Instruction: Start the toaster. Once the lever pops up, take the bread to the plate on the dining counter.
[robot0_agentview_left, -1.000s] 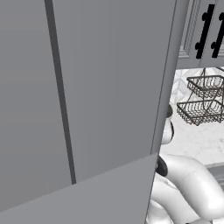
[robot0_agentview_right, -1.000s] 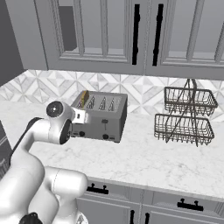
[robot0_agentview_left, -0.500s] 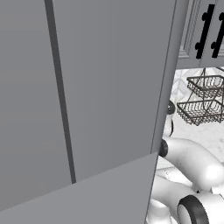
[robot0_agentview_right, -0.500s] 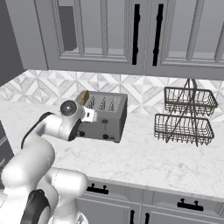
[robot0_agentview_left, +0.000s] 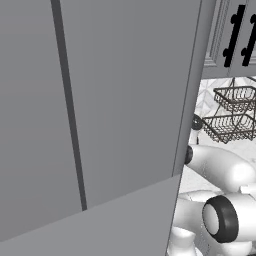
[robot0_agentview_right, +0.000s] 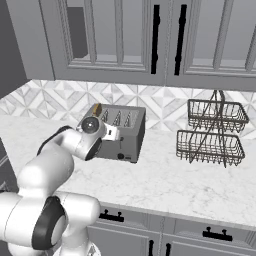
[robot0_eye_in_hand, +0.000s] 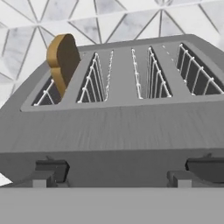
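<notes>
Marble counter (robot0_agentview_right: 165, 185), grey toaster (robot0_agentview_right: 122, 131), tiled backsplash (robot0_agentview_right: 165, 102)

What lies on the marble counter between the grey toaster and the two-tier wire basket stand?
Nothing: in the right base view, the white marble counter is bare between the matte grey box toaster and the dark two-tier wire basket stand.

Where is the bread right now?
The bread stands upright in the toaster's leftmost slot in the hand view, poking above the top. In the right base view it is at the toaster's left end, by the tiled wall.
</notes>
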